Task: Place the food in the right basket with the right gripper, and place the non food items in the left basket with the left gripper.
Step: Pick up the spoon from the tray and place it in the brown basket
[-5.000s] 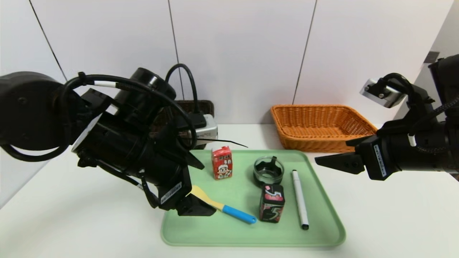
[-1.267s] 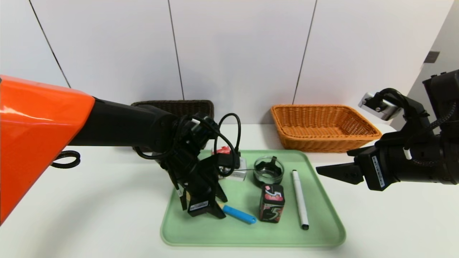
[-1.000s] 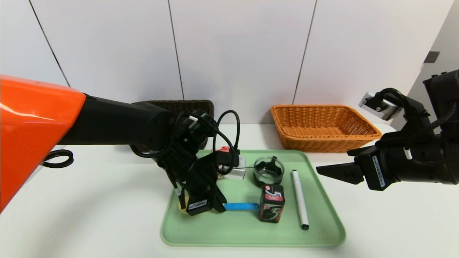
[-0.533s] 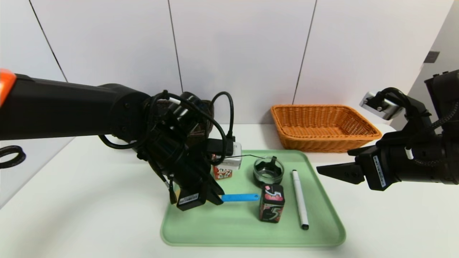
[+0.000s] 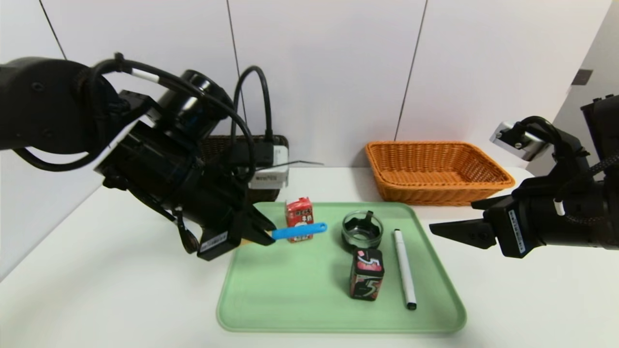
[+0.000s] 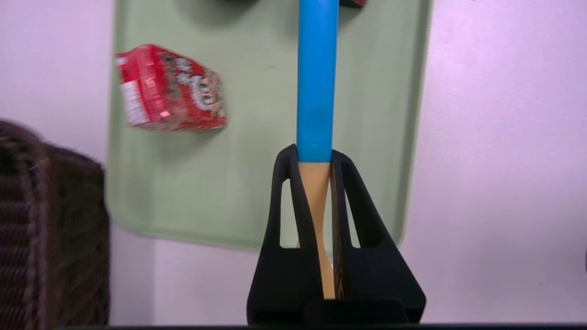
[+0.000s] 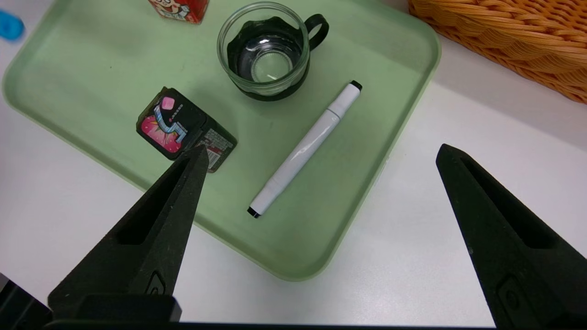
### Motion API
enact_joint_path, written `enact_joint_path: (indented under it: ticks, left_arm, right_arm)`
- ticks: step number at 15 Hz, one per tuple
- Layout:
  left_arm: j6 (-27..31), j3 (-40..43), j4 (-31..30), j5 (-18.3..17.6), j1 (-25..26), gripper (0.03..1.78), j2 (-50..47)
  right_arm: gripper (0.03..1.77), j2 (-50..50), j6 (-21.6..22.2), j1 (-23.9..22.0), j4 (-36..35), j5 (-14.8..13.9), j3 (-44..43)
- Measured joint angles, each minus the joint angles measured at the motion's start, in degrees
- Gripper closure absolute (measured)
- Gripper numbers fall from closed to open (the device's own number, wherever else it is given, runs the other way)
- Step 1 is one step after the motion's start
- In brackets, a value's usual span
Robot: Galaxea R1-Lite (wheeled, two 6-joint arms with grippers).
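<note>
The left pincer (image 5: 258,235) was clamped tight on the tan blade end of a spatula (image 5: 297,230), held off the green tray (image 5: 338,314). The spatula's long axis ran straight out from the pincer tips, blue handle pointing away toward the right pincer (image 5: 447,231), roughly level as far as the head view showed. Just beyond the handle stood a red milk carton (image 5: 299,218). The right pincer hung wide open and empty beside the tray.
</note>
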Motion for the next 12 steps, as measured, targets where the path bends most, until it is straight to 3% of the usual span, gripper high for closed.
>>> enact_joint_path:
  ticks: [7, 11, 12]
  left_arm:
    - [-2.2, -12.9, 0.0, 1.2, 9.4, 1.67, -0.7]
    - [2.0, -21.2, -0.9, 4.0, 15.1, 1.67, 5.5]
    - [3.6, -22.4, -3.3, 6.4, 16.1, 1.67, 7.7]
  right_arm:
    - [0.09, -1.1, -0.1, 0.1, 0.0, 0.0, 0.1]
    - [0.09, -2.2, -0.1, 0.0, 0.2, 0.1, 0.2]
    - [0.09, -2.5, -0.1, 0.0, 0.1, 0.2, 0.5]
